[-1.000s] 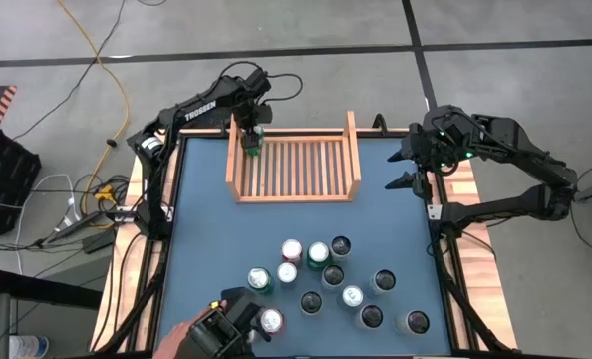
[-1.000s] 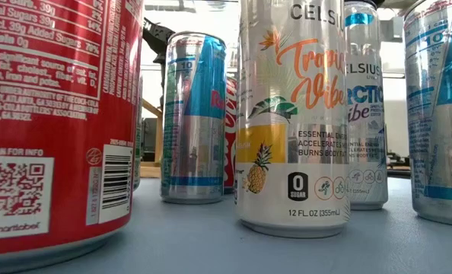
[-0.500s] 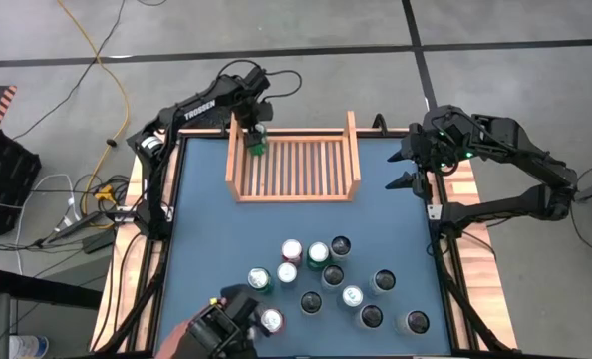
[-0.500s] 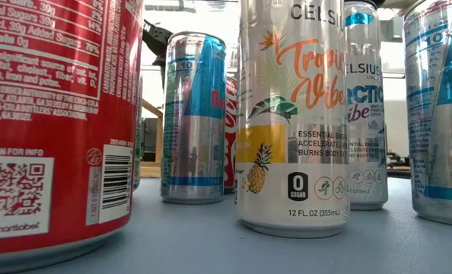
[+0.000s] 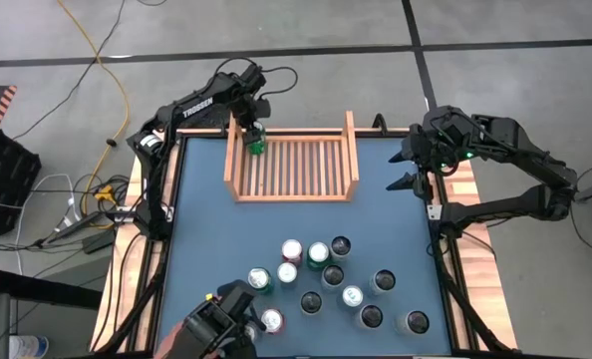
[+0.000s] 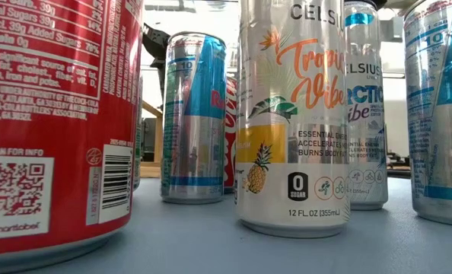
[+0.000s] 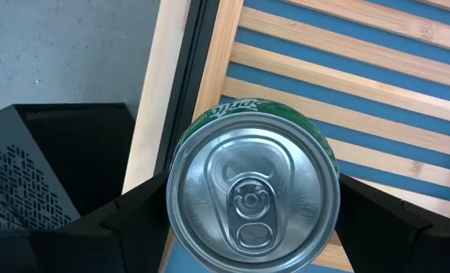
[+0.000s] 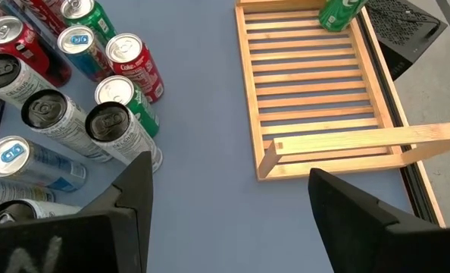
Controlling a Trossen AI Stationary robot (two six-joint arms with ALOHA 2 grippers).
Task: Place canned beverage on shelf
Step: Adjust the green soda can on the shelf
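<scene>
- One green can (image 5: pixel 255 144) stands upright in the shelf (image 5: pixel 296 191), in the far corner on the left arm's side, close against the side wall.
- The left claw (image 5: pixel 252 128) is right at that can; in the left wrist view its two dark fingers (image 7: pixel 134 216) flank the can (image 7: pixel 252 197) on both sides, and the silver lid with its pull tab faces the camera. The fingers stand wide apart; I cannot tell whether they press on the can or stand just clear of it.
- The shelf (image 8: pixel 316 155) is a light-wood tray with a slatted base, lying on the blue table (image 5: pixel 216 239) toward its far edge. The rest of its slats are bare.
- The right claw (image 5: pixel 404 170) waits off the shelf's other end, over the table's edge, its fingers spread and holding nothing.
- A cluster of upright cans (image 5: pixel 331 284) stands on the near half of the table, well apart from the shelf. The low view shows a red can (image 6: pixel 55 122) close by, a white Celsius can (image 6: pixel 296 114) with a pineapple print, and a blue-and-silver can (image 6: pixel 193 118) behind.
- A person's hand (image 5: pixel 191 334) shows at the near table edge, beside a dark device.
</scene>
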